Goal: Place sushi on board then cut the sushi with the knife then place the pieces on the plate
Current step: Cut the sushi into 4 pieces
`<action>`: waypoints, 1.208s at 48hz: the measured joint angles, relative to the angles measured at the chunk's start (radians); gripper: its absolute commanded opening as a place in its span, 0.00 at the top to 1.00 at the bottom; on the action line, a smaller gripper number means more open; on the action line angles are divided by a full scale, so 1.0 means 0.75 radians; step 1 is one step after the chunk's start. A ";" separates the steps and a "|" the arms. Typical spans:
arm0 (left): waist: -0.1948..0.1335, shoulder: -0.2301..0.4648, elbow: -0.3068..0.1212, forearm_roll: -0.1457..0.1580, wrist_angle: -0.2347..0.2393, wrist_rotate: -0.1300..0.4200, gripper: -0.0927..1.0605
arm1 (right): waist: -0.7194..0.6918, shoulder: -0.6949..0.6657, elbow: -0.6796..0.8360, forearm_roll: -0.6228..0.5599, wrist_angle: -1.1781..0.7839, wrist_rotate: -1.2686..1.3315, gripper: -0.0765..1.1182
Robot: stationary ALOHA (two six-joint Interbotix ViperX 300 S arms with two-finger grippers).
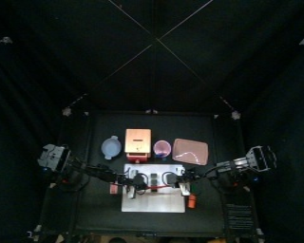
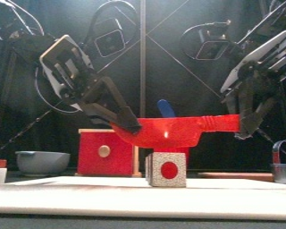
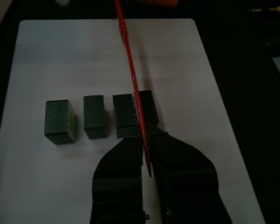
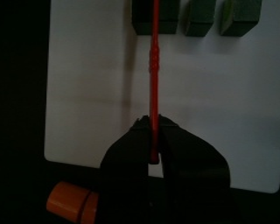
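Observation:
A red toy knife [image 2: 170, 131] hangs level above the white cutting board [image 3: 230, 105], held at both ends. My left gripper [image 3: 146, 147] is shut on its blade end. My right gripper [image 4: 154, 133] is shut on its handle end. From the wrists the knife [image 4: 154, 61] shows edge-on as a thin red line. Beneath it, a row of dark green sushi blocks [image 3: 98, 117] lies on the board, and the knife crosses over the end block [image 3: 132, 115]. In the front view the sushi [image 2: 167, 168] shows a white end with a red centre, just under the blade.
Behind the board stand a blue-grey bowl [image 1: 110, 145], a wooden box with a red drawer front [image 2: 106, 150], a red cup [image 1: 161, 147] with a blue knife [image 2: 167, 107], and the pink tray [image 1: 190, 149]. An orange toy [image 4: 70, 199] lies off the board's corner.

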 measured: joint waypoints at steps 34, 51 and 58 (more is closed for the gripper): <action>0.000 0.057 -0.006 0.000 0.000 -0.002 0.59 | 0.006 0.041 0.002 0.008 -0.002 0.000 0.65; -0.006 0.074 -0.012 0.000 0.000 -0.002 0.59 | 0.014 0.065 -0.008 0.010 0.000 0.000 0.65; -0.004 0.033 -0.006 0.002 0.000 -0.002 0.59 | 0.012 0.047 -0.014 -0.008 0.008 0.000 0.65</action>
